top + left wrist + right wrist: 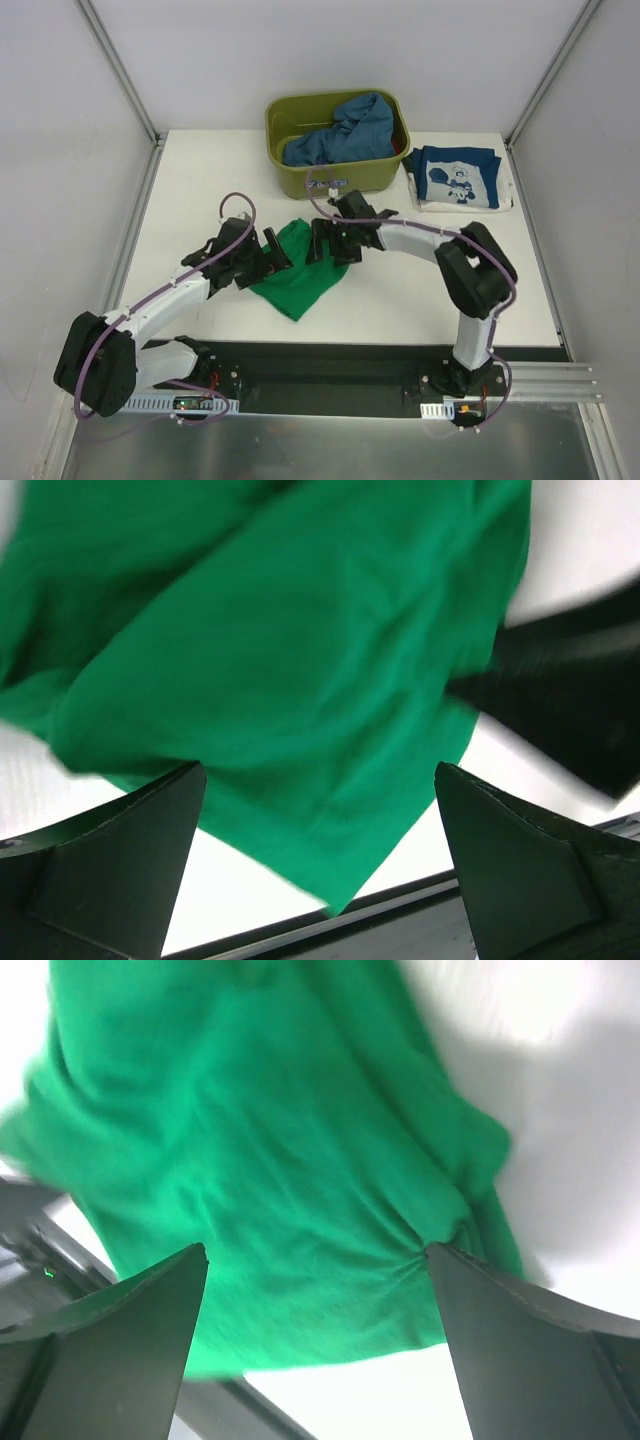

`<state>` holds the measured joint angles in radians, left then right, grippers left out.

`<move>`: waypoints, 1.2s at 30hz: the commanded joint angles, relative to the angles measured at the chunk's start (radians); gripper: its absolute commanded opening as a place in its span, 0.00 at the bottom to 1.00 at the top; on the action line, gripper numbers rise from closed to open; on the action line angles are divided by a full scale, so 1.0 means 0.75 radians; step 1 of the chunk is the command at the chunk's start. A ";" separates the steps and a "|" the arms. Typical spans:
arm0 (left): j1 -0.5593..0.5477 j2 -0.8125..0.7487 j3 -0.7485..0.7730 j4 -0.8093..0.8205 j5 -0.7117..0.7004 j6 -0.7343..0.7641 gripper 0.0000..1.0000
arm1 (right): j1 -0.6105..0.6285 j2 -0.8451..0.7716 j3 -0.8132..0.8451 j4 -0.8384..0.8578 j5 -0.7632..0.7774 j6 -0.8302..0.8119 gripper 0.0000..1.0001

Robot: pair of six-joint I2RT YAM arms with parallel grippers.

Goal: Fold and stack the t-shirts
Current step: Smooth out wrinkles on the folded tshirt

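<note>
Top external: the green t-shirt (300, 272) lies crumpled near the middle of the white table (200, 190), between the two grippers
Left gripper (268, 252): at the shirt's left edge; fingers spread wide, pinching nothing
Right gripper (326, 242): at the shirt's upper right edge; fingers spread wide, pinching nothing
Left wrist: green cloth lies on the table below the parted fingers
Right wrist: the same cloth, bunched into a crease just beside one fingertip
Mid-blue t-shirt (345, 130): heaped unfolded inside the olive tub (330, 182) at the far edge
Navy t-shirt (458, 178): folded flat, print up; on the table just right of the tub
</note>
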<state>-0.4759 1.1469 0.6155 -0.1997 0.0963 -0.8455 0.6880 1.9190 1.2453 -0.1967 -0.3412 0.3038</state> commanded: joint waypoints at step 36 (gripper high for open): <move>0.195 0.309 0.169 -0.004 0.082 0.139 0.29 | 0.046 0.096 0.340 -0.167 0.038 -0.047 0.97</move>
<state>-0.3687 1.3109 0.6933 -0.2394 0.1242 -0.7658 0.7799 1.9018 1.4212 -0.3397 -0.2501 0.2619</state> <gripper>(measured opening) 0.313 0.966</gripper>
